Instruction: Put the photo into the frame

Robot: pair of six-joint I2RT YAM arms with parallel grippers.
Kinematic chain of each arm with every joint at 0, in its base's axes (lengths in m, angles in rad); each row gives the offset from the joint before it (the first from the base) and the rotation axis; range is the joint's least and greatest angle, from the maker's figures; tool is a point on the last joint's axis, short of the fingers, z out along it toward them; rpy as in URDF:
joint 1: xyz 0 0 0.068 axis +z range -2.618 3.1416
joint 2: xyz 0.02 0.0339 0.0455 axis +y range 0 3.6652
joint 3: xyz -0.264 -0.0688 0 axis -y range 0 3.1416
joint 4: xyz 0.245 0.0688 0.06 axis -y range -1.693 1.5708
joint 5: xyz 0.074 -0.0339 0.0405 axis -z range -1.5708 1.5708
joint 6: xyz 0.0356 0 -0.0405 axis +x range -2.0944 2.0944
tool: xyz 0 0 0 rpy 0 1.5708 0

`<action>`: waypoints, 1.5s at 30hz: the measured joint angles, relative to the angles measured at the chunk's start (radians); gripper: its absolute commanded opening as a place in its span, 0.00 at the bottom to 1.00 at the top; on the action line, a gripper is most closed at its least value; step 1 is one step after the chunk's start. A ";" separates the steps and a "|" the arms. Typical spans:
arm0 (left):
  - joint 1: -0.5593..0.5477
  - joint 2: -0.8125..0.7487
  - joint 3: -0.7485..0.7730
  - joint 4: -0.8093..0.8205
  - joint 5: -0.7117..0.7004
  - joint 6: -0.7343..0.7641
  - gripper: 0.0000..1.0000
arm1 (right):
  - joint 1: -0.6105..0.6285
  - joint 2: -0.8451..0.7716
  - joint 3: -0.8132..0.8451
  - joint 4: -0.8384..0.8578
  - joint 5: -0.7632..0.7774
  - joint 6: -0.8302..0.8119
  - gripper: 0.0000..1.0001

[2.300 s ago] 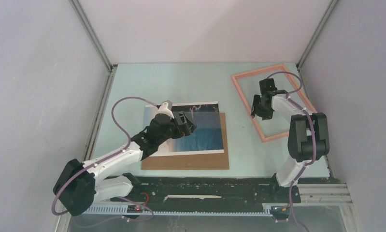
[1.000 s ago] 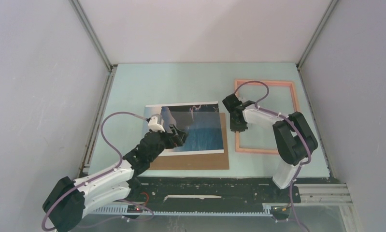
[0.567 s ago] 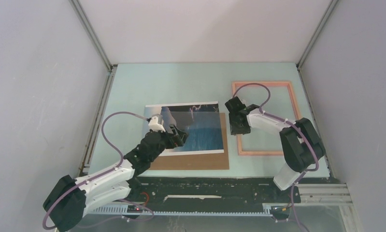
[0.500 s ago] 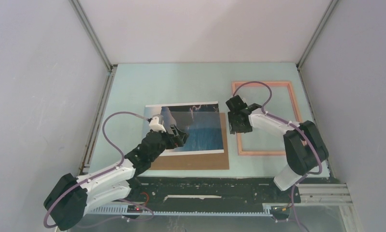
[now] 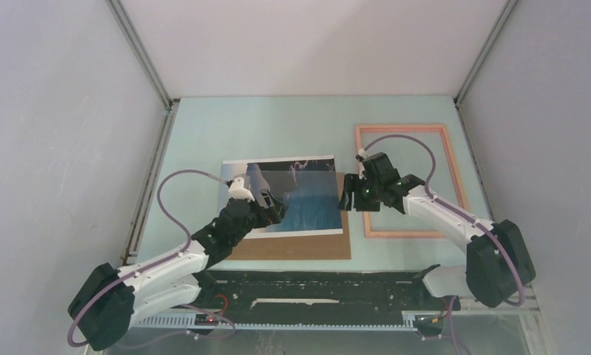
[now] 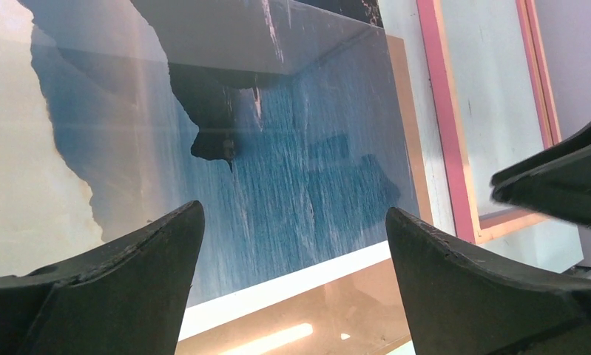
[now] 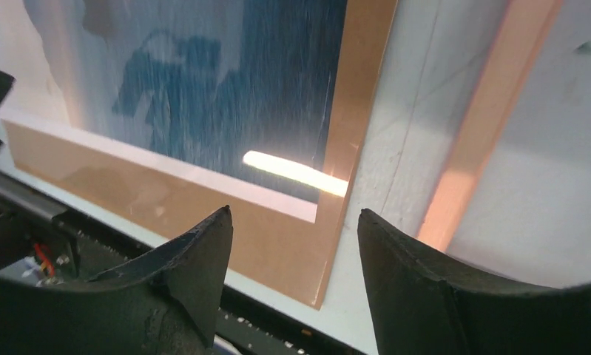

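Photo [image 5: 296, 194] lies flat on brown cardboard sheet [image 5: 292, 248], just left of frame [image 5: 403, 128] on table [image 5: 262, 126]. Left fingers [image 6: 115, 288] apart above print. Right fingers [image 7: 196, 266] apart, empty. I judge print light, floppy, glossy (creases easily). Pinch white border at an edge.

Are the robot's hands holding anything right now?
No, nothing is held. The left gripper hovers open over the photo. The right gripper is open beside the frame, with nothing between its fingers.
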 measured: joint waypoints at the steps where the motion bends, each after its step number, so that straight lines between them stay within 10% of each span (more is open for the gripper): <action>1: 0.000 0.006 0.013 -0.016 -0.002 0.000 1.00 | -0.007 0.012 -0.028 0.014 -0.037 0.018 0.70; 45: 0.000 0.299 0.106 0.011 0.002 -0.070 1.00 | -0.184 0.291 -0.092 0.391 -0.427 0.151 0.63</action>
